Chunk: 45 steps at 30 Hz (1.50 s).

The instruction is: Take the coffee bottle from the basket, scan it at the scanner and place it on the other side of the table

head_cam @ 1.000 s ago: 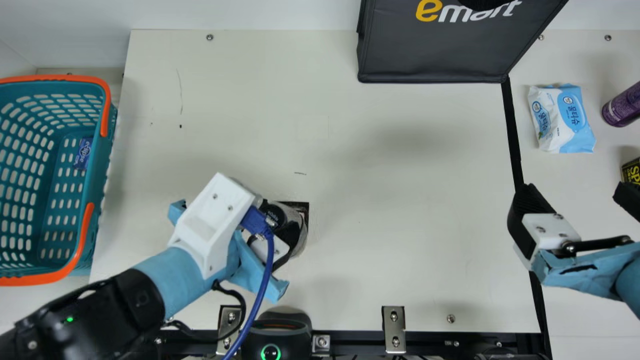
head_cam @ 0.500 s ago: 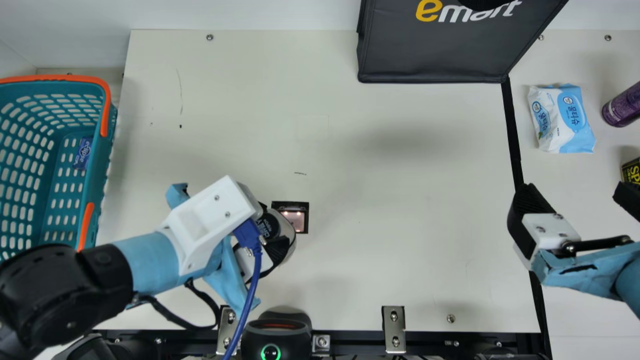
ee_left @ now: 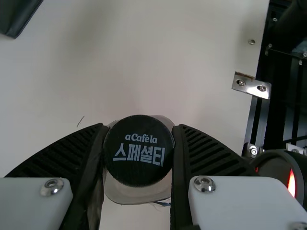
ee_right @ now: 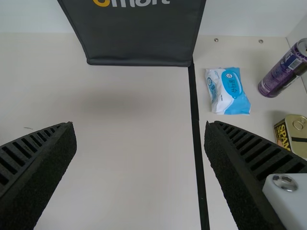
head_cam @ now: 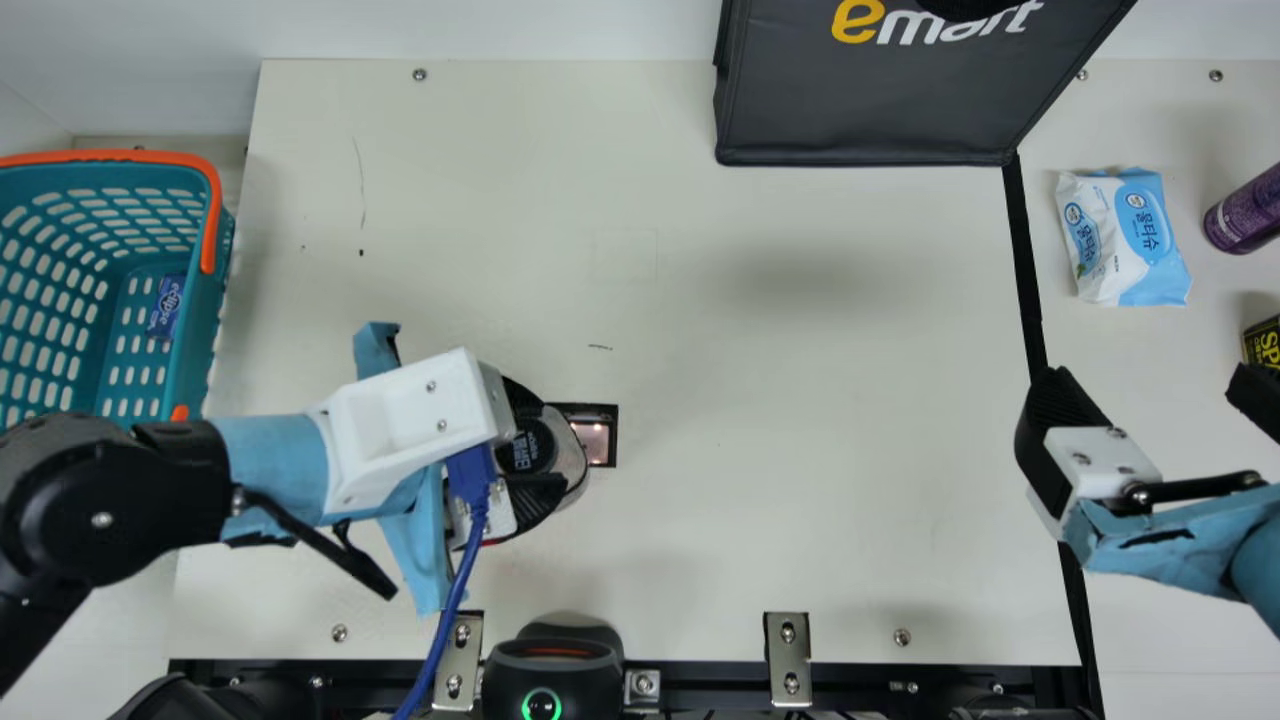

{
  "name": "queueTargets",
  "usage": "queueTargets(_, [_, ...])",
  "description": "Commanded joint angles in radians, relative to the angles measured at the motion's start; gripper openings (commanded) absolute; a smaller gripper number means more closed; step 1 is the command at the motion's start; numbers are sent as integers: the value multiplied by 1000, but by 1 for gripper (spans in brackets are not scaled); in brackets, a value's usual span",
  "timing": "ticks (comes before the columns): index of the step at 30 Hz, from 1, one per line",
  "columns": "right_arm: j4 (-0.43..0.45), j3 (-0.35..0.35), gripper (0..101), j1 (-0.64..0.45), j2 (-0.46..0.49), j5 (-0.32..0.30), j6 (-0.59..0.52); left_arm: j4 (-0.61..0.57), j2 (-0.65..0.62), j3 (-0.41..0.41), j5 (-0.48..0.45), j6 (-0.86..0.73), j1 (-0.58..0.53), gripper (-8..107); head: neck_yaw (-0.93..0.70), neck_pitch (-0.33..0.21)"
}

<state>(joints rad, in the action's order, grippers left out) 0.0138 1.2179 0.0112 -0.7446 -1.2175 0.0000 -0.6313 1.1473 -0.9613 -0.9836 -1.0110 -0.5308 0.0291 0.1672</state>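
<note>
In the main view my left gripper (head_cam: 528, 445) is shut on the coffee bottle (head_cam: 572, 462), just left of the scanner window (head_cam: 594, 442) in the table and partly over its edge. The left wrist view shows the black cap of the coffee bottle (ee_left: 139, 151) between the ribbed fingers of my left gripper (ee_left: 139, 148). My right gripper (head_cam: 1150, 385) stands open at the main view's right, over the black tape line; in the right wrist view, nothing is between the fingers of my right gripper (ee_right: 140, 129). The teal basket (head_cam: 200, 330) is at the far left.
A dark bag (head_cam: 870, 110) stands at the back. Beyond the black tape are a wipes pack (head_cam: 1125, 238), a purple can (head_cam: 1245, 215) and a yellow-and-black tin (head_cam: 1265, 345). A black scanner device (head_cam: 553, 665) sits at the front edge.
My left arm has swung round and the bottle has shifted slightly left, uncovering the lit scanner window. Its grip on the bottle has stayed. The right arm has kept still.
</note>
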Motion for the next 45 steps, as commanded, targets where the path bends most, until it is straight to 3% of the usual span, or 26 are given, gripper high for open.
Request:
queueTargets(1, [0, 0, 95, 0, 0, 0, 0, -65, 6, 2, -22, -221, 31, -8, -2, -29])
queueTargets(16, [0, 0, 95, 0, 0, 1, 0, -200, 106, 15, -170, -578, 175, -8, -2, -29])
queueTargets(28, [0, 0, 95, 0, 0, 1, 0, -216, 202, 18, -157, -643, 180, -8, -2, -29])
queueTargets(45, [0, 0, 95, 0, 0, 1, 0, -240, 250, 22, -100, -612, 160, 49, -2, -29])
